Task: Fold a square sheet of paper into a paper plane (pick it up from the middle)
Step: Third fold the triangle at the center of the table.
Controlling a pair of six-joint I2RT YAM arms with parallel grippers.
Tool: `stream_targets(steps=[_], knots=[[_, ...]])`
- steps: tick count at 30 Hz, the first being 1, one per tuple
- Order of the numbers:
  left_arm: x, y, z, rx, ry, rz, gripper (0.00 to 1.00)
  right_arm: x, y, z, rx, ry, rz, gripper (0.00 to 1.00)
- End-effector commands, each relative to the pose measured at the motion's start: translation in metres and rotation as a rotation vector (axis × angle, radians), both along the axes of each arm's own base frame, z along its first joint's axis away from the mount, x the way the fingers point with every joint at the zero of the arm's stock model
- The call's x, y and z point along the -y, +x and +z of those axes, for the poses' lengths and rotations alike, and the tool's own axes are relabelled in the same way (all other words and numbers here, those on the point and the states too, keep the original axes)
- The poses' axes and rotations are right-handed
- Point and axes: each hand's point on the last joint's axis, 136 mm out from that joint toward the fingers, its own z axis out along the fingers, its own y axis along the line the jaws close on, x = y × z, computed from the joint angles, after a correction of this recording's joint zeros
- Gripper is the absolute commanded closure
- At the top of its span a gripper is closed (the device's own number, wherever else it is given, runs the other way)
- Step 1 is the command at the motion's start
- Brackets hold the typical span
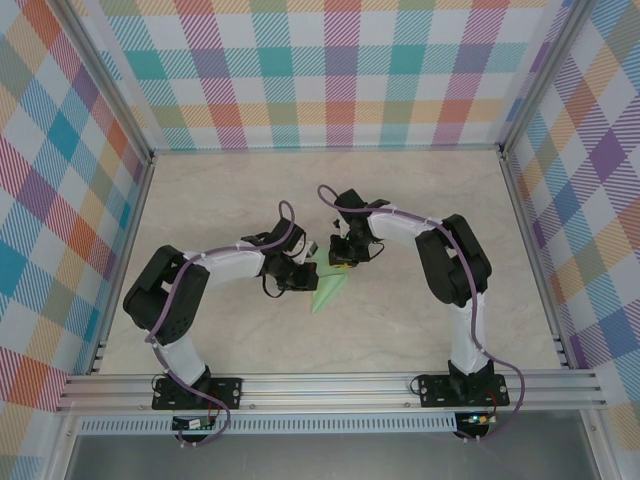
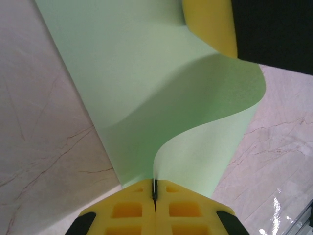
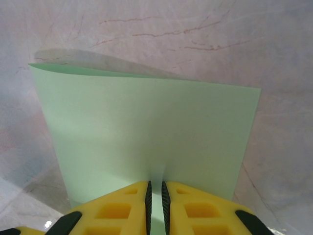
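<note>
The paper [image 1: 328, 290] is in the middle of the table [image 1: 420, 200], held up by the left claw. The left claw [image 2: 154, 188] is squeezed tight on one edge. The right claw [image 3: 155, 188] is around another edge, still part open. Two grips would probably let it bend into a fold.

Left arm [image 1: 215, 262] and right arm [image 1: 420, 232] flank the sheet [image 1: 328, 292]; far table [image 1: 400, 185] lies open.

Matt mint paper [image 3: 146, 132], glossy marbled tabletop [image 3: 205, 29]
</note>
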Motion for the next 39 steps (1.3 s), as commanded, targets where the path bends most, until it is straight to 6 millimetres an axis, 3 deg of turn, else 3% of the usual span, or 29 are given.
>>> stream_targets(steps=[1,30,39], knots=[[-0.002,0.008,0.001,0.006,-0.004,0.005,0.98,0.009,-0.012,-0.015,-0.052,-0.057,0.011,0.83],[-0.009,0.003,-0.009,-0.01,0.027,0.024,0.98,0.008,-0.01,-0.013,-0.054,-0.056,-0.005,0.82],[-0.014,-0.004,-0.022,-0.036,0.051,0.018,0.98,-0.003,0.005,0.022,0.019,0.003,-0.03,0.77]])
